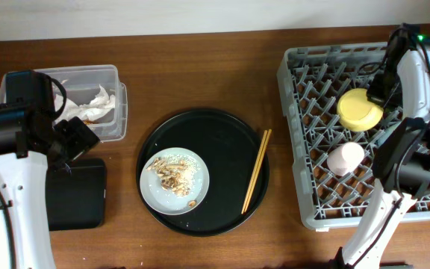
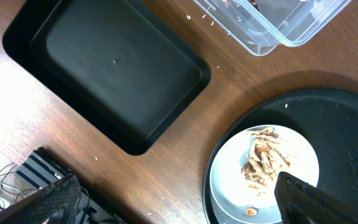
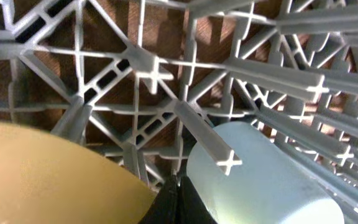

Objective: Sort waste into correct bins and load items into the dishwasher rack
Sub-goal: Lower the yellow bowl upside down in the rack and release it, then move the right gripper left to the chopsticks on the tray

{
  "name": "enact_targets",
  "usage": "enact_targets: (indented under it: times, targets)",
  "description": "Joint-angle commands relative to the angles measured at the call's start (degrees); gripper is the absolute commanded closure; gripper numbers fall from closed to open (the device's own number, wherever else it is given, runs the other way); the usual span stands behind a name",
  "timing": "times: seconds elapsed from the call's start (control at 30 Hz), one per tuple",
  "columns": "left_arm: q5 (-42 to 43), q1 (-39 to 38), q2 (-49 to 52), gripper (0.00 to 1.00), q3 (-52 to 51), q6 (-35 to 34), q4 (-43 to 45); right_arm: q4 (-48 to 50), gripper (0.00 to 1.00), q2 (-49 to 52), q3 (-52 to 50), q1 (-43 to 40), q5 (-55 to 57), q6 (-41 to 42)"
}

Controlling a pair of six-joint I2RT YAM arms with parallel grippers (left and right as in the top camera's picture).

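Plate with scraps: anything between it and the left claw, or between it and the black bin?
Nothing visible. The left claw hangs open high above the table; between plate and black bin lie only bare table and the low rim of the round tray. The chopsticks lie on the tray's far side.

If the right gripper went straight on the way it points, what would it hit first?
Probably the grid of the dishwasher rack, in the gap between the yellow bowl and the light-blue cup; depth is unclear.
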Motion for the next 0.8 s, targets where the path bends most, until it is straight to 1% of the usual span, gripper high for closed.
enact_targets:
  times: [0.0,0.1,0.13,0.17,0.2,0.23,0.27,0.33,0.4,0.47,0.57,0.67,0.77]
  targets:
    - [-0.7,0.2,-0.2,0.01,0.4,-0.6,0.0,-2.6,0.96,-2.4,6.1,-0.3,-3.0,1.1]
    - [-0.7,0.2,-0.2,0.01,0.4,-0.6,0.0,-5.9,0.96,-5.9,11.2,0.5,-8.1,1.0]
    - [-0.7,0.2,-0.2,0.01,0.4,-0.6,0.0,-7.0,0.95,-8.3,13.1,1.7,-17.4,-4.1]
    - [-0.7,0.2,-0.2,0.01,0.4,-0.6,0.0,-7.2,0.87,-9.4,13.2,2.7,-23.5,-7.8]
    - [-0.7,0.2,-0.2,0.01,0.4,-0.6,0.0,-7.9,0.67,-10.2,13.2,4.2,-31.3,-13.6]
    - [-0.7,0.2,-0.2,0.01,0.4,-0.6,0.0,-8.9,0.32,-10.2,13.2,5.9,-36.4,-18.0]
    - [-0.7,0.2,-0.2,0.01,0.4,-0.6,0.0,-10.7,0.29,-9.9,12.8,9.3,-38.1,-21.6]
    - [-0.7,0.2,-0.2,0.01,0.4,-0.6,0.0,-11.8,0.3,-9.3,10.8,15.7,-34.1,-22.0]
    - [-0.7,0.2,-0.2,0.01,0.4,-0.6,0.0,-10.6,0.32,-9.3,7.3,20.4,-28.8,-20.8]
    - [-0.7,0.2,-0.2,0.01,0.4,-0.6,0.0,-8.1,0.37,-9.3,2.6,24.5,-22.2,-16.4]
    - [-0.7,0.2,-0.2,0.01,0.4,-0.6,0.0,-4.7,0.38,-9.3,-2.0,27.0,-15.2,-12.4]
    - [-0.7,0.2,-0.2,0.01,0.4,-0.6,0.0,-0.3,0.39,-9.3,-6.1,26.8,-14.8,-12.4]
    - [-0.7,0.2,-0.2,0.01,0.4,-0.6,0.0,4.5,0.44,-9.3,-12.2,26.9,-14.8,-12.4]
